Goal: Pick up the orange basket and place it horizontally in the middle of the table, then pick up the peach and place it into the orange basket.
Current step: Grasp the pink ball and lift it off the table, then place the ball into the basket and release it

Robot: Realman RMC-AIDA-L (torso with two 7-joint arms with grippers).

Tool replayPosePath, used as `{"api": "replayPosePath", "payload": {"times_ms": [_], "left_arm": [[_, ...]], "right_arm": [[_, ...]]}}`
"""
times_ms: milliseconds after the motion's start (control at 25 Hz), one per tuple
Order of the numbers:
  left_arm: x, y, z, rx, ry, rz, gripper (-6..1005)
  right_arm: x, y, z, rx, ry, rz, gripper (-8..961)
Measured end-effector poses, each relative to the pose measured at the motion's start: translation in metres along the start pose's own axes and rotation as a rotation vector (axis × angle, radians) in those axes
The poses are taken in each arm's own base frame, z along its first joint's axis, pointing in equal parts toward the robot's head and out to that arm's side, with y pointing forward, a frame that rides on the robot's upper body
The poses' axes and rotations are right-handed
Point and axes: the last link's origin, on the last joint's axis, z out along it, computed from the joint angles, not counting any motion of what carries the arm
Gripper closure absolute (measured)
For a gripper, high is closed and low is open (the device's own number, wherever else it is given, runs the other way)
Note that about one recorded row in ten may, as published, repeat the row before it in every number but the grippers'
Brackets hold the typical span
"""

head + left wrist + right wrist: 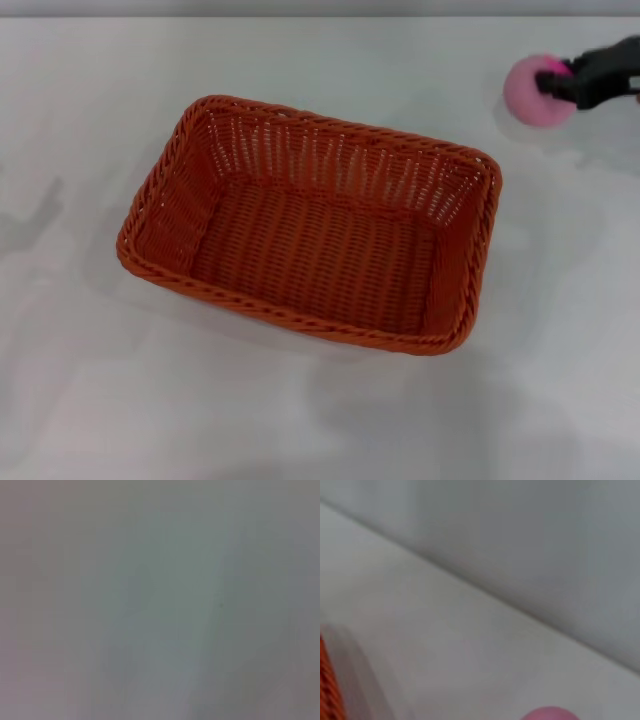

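Table [320,420]: white, smooth, slightly glossy; fills the head view.

Basket [312,225]: large, orange-red, woven, rectangular with rounded corners and a braided rim. Stands upright on the table near the middle, long side running left to right but skewed, its left end farther away than its right. Nothing lies inside. A sliver of its orange weave [331,690] shows at the edge of the right wrist view.

Peach [538,90]: small pink ball, far right of the scene, well apart from the basket and beyond its far right corner. Whether it rests on the table or is lifted just off it cannot be told. Its pink top [550,714] shows at the edge of the right wrist view.

Right gripper [562,82]: black, reaching in from the right edge at the far side, its tip against the right side of the peach. One dark finger lies across the ball; the fingers look set on it, though how firm the hold is cannot be told.

Left gripper: not seen in any view. The left wrist view shows only a blurred grey surface.
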Motion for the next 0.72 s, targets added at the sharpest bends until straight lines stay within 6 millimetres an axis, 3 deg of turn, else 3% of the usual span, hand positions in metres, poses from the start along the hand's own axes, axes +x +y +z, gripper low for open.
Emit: {"api": "replayPosePath", "payload": {"times_ms": [200, 360, 480, 720], "left_arm": [[0.002, -0.001, 0.000, 0.010, 0.014, -0.002, 127], [0.002, -0.002, 0.000, 0.010, 0.014, 0.001, 127], [0.003, -0.002, 0.001, 0.011, 0.014, 0.004, 127], [0.003, -0.002, 0.003, 0.008, 0.015, 0.006, 127]], "right_arm": [[-0.012, 0.010, -0.023, -0.074, -0.133, -0.013, 726], [-0.022, 0.030, -0.032, -0.209, -0.240, -0.052, 756], [-0.023, 0.046, -0.031, -0.303, -0.260, -0.082, 783], [-0.020, 0.080, -0.008, -0.440, -0.234, -0.142, 832]]}}
